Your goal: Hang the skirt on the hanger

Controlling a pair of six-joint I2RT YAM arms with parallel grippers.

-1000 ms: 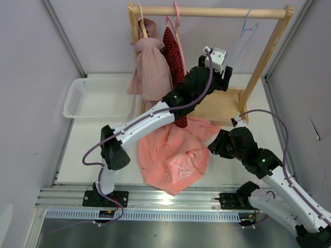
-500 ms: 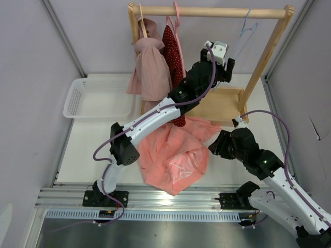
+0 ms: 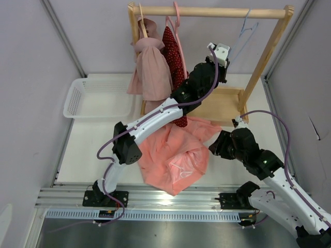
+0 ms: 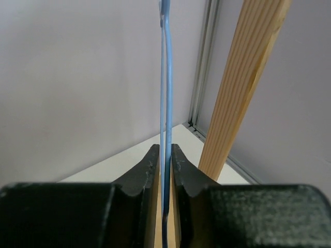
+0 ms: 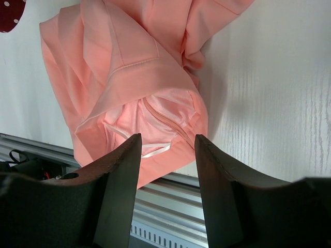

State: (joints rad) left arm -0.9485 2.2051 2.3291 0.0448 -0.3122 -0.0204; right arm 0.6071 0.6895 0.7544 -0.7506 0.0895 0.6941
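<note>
Where jaws stood wide before, left gripper (image 4: 165, 151) tight on the hanger (image 4: 165, 77); right gripper (image 5: 167, 139) spread over the skirt (image 5: 129, 67).

The left arm rises from its base at the table's near edge and stretches in a long diagonal toward the far right, with the elbow bent low near the base and the forearm lifted high. The left gripper (image 4: 165, 153) points up and away, its fingers (image 4: 150, 166) drawn almost together and pinching the wire of the hanger (image 4: 164, 93) between them. The right arm, based near the near right corner, folds leftward toward the table's middle, wrist tipped down. The right gripper (image 5: 168, 144) hangs with jaws parted, holding nothing.
</note>
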